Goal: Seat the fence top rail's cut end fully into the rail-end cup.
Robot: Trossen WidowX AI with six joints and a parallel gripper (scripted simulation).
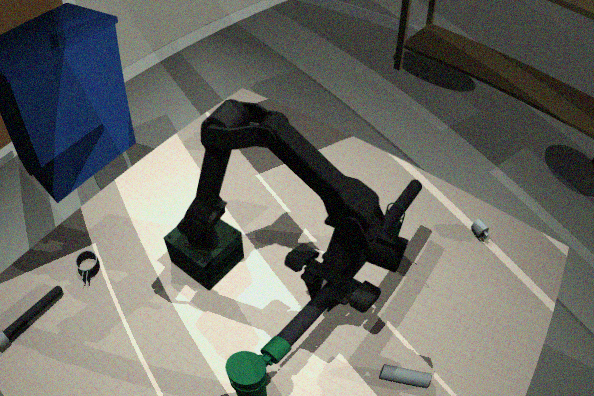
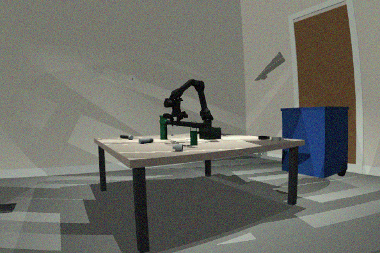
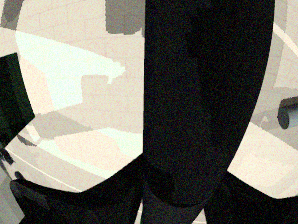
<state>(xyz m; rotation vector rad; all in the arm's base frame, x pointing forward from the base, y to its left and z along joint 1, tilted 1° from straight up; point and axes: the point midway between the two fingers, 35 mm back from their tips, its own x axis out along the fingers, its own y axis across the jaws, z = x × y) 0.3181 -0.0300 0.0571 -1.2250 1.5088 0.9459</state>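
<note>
Gripping the long black round rail, the black parallel-jaw gripper has its end at the green cylindrical cup; full seating is unclear, release remains.

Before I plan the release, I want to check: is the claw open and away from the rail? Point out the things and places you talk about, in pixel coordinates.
No, the claw [image 1: 320, 295] is closed around the dark rail [image 1: 304, 321], whose end meets the green cup [image 1: 276, 348].

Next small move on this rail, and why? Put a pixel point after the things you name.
I'd probably nudge the rail [image 1: 302, 321] [image 2: 189, 124] [image 3: 200, 100] slightly toward the big post [image 1: 246, 369] [image 2: 163, 131] before releasing: the gripper [image 1: 329, 290] [image 2: 175, 117] [image 3: 173, 160] holds it, its end meets the cup [image 1: 276, 349], but seating depth is hidden.
</note>
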